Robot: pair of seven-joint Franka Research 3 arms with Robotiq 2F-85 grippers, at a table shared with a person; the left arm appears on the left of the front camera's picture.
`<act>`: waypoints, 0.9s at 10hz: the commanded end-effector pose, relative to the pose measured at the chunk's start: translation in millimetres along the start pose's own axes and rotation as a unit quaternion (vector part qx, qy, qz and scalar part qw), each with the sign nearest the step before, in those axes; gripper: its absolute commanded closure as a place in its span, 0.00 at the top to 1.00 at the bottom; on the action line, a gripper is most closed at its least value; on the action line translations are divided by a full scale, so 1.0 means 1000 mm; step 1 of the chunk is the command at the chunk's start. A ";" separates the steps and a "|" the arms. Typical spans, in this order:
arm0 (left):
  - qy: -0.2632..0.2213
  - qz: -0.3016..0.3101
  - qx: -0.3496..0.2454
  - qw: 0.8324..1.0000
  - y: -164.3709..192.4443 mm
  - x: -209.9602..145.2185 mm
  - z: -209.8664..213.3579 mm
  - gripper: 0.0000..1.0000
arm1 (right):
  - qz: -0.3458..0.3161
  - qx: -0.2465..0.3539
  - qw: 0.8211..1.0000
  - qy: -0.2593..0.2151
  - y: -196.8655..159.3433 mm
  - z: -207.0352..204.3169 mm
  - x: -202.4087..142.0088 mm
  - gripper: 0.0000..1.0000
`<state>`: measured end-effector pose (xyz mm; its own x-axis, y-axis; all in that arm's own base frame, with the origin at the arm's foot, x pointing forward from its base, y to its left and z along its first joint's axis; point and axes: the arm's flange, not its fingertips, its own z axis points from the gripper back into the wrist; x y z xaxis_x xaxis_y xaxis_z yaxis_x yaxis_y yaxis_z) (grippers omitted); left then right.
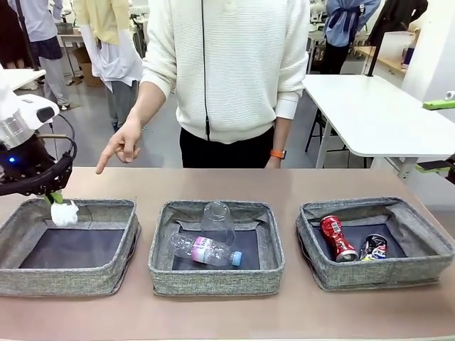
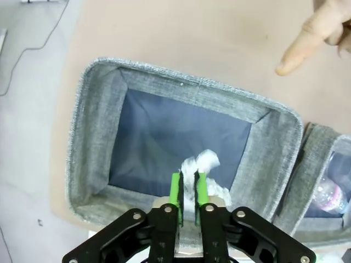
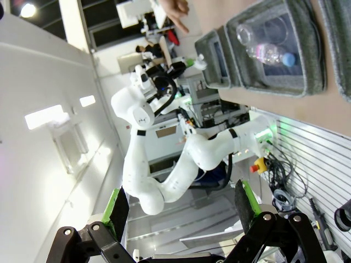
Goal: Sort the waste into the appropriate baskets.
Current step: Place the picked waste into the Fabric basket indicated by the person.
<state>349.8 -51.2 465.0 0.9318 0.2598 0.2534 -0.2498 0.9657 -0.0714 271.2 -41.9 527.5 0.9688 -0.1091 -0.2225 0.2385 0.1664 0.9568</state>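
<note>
Three grey baskets sit in a row on the table. The left gripper [image 2: 187, 189] hangs over the near-left edge of the left basket [image 1: 114, 210], its green fingers [image 2: 175, 189] opening to let go of the white paper wad [image 2: 201, 163]. The middle basket [image 1: 269, 213] has the clear cup [image 1: 217, 217] and the bottle [image 1: 205, 250] in it; the right basket [image 1: 419, 227] holds the red can [image 1: 337, 238] and the crushed can [image 1: 374, 246]. The right gripper [image 3: 181, 205] is up off the table, fingers wide apart, nothing in them. The person's hand [image 1: 122, 145] points down toward the left basket.
</note>
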 end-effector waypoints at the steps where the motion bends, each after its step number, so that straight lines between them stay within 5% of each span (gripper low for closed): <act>1: -0.014 -0.016 -0.014 1.000 -0.004 0.002 0.011 0.79 | 0.012 0.008 1.000 0.003 0.002 0.001 0.001 1.00; 2: -0.018 -0.024 -0.014 0.999 -0.005 0.003 0.017 1.00 | 0.012 0.008 1.000 0.003 0.002 0.001 0.001 1.00; 5: -0.019 -0.038 -0.070 0.997 -0.014 0.003 0.037 0.95 | 0.012 0.008 1.000 0.003 0.002 0.001 0.001 1.00; 6: 0.003 -0.004 -0.088 0.996 -0.016 0.005 0.045 1.00 | 0.012 0.008 1.000 0.003 0.002 0.001 0.001 1.00; 7: 0.038 0.000 -0.238 0.970 -0.012 0.005 0.067 1.00 | 0.012 0.008 1.000 0.003 0.002 0.001 0.001 1.00; 9: 0.030 -0.009 -0.455 0.890 0.011 0.006 0.099 1.00 | 0.012 0.008 1.000 0.003 0.002 0.001 0.001 1.00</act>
<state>336.1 -54.8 557.8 0.9289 0.2783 0.2442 -0.0795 0.7941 -0.6025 271.1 -42.0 527.5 0.9688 -0.1092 -0.2224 0.2384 0.1663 0.9568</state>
